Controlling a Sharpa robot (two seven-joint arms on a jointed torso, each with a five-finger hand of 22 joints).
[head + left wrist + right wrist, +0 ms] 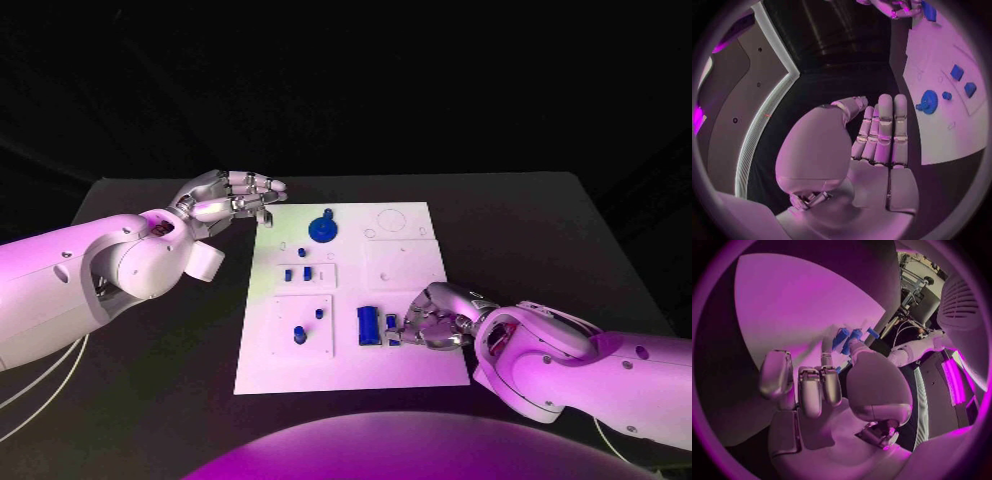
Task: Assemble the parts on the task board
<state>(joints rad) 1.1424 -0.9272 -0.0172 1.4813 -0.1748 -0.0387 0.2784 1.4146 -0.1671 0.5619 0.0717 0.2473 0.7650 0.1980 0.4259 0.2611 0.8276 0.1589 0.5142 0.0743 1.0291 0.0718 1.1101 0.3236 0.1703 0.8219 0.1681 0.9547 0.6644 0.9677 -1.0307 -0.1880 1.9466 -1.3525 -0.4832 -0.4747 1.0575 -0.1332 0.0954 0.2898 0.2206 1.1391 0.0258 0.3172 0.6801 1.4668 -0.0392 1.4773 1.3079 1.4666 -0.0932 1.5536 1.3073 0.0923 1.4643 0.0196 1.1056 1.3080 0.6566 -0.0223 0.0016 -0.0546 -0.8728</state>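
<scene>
A black counter [548, 230] is seen against a dark background, with the white board [411, 345] laid across its middle.

The right robot hand [437, 318] is held above the board's near right part, close to the counter's near edge. Its fingers are curled down above small blue parts; from the right wrist view, a blue part [856, 334] is seen at the fingertips, just beside two other blue pieces, but whether it is pinched or only lies below cannot be told. A flat blue block [369, 326] lies on the board just beside this hand, on the side toward the board's middle.

The left robot hand [231, 200] is held above the counter near the board's far left corner, clear of the board. Nothing is held in it; in the left wrist view its fingers [886, 127] are seen straight and pressed side by side, with the palm bare.

Outward from the hands, a blue gear [326, 229] is seated on the board's far part, near the left hand, with a smaller round piece standing on its top. Two small blue parts [297, 273] are set side by side in a marked rectangle toward the board's left middle. Nearer the counter's near edge, in another marked square, two more blue pieces [307, 328] are placed, one small and rounded. Faint circular outlines [391, 222] are marked on the board's far right part.
</scene>
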